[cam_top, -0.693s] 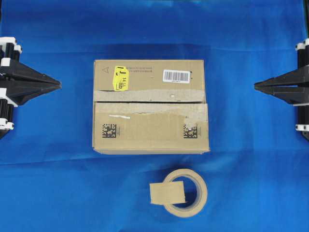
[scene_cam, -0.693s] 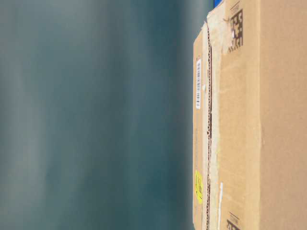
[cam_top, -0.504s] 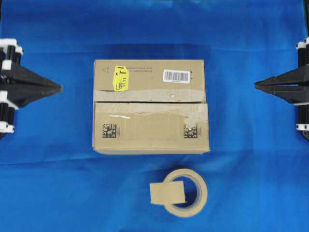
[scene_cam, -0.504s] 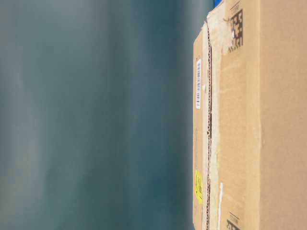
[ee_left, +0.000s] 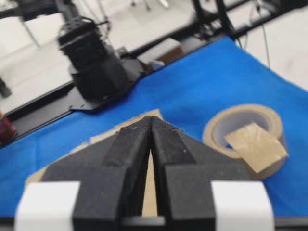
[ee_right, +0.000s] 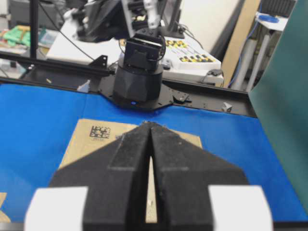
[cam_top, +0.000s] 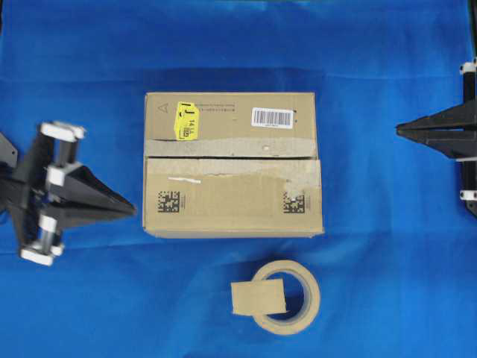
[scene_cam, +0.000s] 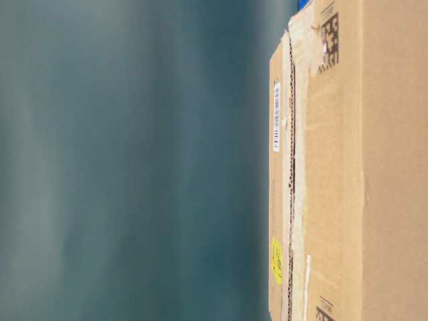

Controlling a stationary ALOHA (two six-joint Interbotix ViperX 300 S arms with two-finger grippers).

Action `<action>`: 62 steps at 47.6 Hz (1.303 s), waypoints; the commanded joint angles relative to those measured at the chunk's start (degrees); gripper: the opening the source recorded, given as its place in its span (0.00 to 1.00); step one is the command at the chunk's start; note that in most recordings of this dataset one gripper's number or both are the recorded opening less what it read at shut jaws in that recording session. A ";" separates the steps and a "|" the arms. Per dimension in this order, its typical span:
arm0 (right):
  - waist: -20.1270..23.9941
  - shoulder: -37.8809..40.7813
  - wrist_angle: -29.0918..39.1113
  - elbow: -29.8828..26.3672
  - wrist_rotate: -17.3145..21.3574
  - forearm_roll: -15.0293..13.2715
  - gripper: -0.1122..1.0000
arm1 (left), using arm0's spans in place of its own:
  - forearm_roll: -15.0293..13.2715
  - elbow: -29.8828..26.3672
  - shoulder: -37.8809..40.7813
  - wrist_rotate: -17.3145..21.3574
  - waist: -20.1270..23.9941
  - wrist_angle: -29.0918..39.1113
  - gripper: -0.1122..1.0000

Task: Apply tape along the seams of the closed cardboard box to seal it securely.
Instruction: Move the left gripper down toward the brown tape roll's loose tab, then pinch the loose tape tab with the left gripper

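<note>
**Both tools shut and empty; tape strip waits on the roll**

The left tool (cam_top: pixel 133 211) has its jaws pressed together with nothing between them, its tip just off the box's (cam_top: pixel 232 164) left wall, near the lower corner. Ahead of it and off to one side lies the roll (cam_top: pixel 287 297), and draped over the roll's near rim is the tape (cam_top: pixel 258 297), a short tan strip, well apart from the tool. The right tool (cam_top: pixel 398 130) is likewise closed on nothing, level with the box top but clear of its right wall.

Beyond the left tool's tip, the seam (cam_top: pixel 231 157) runs across the box top between pale torn bands; no fresh strip covers it, so sealing looks unstarted.

The strip is likely very light, limp and sticky on one face; it may fold onto itself or cling to the pads. The free edge overhanging the roll, away from the hollow centre, looks like the best place to pinch. The box seems stiff and should sit steady on the blue surface (cam_top: pixel 74 298) under pressing.
</note>
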 commanded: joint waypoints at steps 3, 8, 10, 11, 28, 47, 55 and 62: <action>0.09 0.44 -0.44 -1.23 0.00 -0.09 0.10 | -0.18 -4.66 6.42 1.49 -1.93 -0.70 0.11; 0.09 0.35 -0.44 -1.41 0.00 -0.09 0.10 | 0.09 -7.29 10.63 2.46 -3.52 0.44 0.11; 0.09 0.26 -0.35 -1.41 -0.09 -0.09 0.10 | 0.18 -8.70 12.66 3.52 -4.04 1.58 0.15; 0.18 0.26 -0.26 -1.41 -0.18 -0.09 0.10 | 0.18 -9.32 13.54 4.31 -4.22 2.20 0.19; 0.09 0.18 -0.18 -1.41 -0.70 -2.37 0.10 | -0.18 -19.42 31.82 36.65 -6.77 10.02 0.65; 0.09 0.35 0.26 -1.32 -0.70 -4.83 0.10 | -0.88 -26.02 41.22 46.41 -6.15 15.91 0.64; 0.09 0.44 0.26 -1.23 -0.70 -4.92 0.10 | -0.62 -28.04 43.42 48.34 -5.89 15.91 0.63; 0.09 0.53 0.97 -1.23 -0.70 -4.92 0.10 | -0.62 -29.27 44.30 49.48 -5.89 14.94 0.62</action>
